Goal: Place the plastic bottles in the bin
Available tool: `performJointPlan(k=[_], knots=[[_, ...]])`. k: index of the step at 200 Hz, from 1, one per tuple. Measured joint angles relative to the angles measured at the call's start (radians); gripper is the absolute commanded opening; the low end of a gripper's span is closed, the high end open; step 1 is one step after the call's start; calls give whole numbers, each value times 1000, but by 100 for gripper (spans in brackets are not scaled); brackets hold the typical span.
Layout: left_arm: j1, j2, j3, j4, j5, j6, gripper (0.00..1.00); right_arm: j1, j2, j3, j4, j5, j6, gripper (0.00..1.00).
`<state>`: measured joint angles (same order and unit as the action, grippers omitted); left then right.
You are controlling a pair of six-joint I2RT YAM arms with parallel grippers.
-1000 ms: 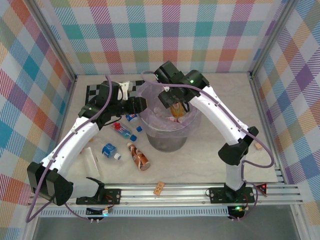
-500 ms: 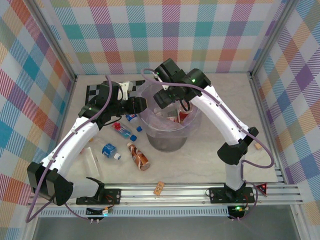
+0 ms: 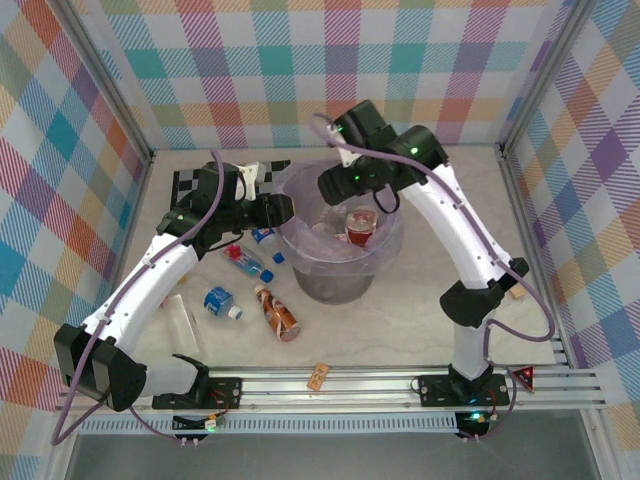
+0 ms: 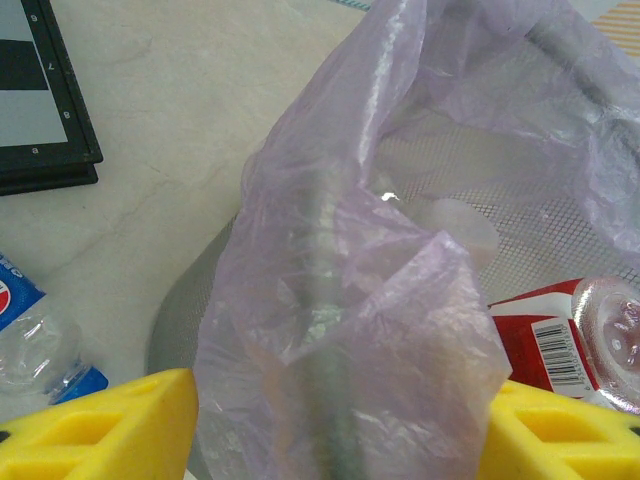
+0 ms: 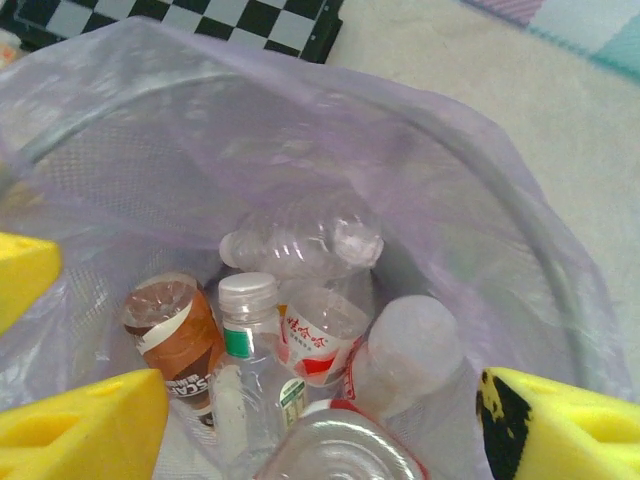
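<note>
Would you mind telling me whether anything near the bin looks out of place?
The lilac liner bag is bunched into a peak over the left rim of the bin, standing between the open fingers of the left gripper instead of lying flat. Nothing else stands out.

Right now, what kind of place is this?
Probably a robot test booth, not a home. The left arm and right arm are bolted to a metal rail at the table edge, plaid walls box it in, and a chequered board lies by the bin.
</note>
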<state>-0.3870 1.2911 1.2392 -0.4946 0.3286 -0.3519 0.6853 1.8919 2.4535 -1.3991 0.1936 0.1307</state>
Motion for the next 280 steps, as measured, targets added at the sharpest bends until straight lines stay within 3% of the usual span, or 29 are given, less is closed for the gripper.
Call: performJointPlan(k=[33, 60, 98, 147, 185, 229, 280], knots=[[0, 0, 0, 0, 0, 0, 64, -260, -140, -196, 82, -231, 97, 80], [0, 0, 0, 0, 0, 0, 64, -413, -245, -329, 152, -286, 169, 85], [0, 0, 0, 0, 0, 0, 64, -447, -322, -500, 254, -280, 315, 89], [0, 0, 0, 0, 0, 0, 65, -548, -331, -829, 435, -262, 669, 88], [0, 0, 0, 0, 0, -1, 64, -554, -331, -1037, 587, -309, 919, 86], [0, 0, 0, 0, 0, -1, 64, -531, -294, -1143, 747, -356, 1112, 86], [0, 0, 0, 0, 0, -1, 64, -480, -135, -1146, 855, -402, 1209, 86]])
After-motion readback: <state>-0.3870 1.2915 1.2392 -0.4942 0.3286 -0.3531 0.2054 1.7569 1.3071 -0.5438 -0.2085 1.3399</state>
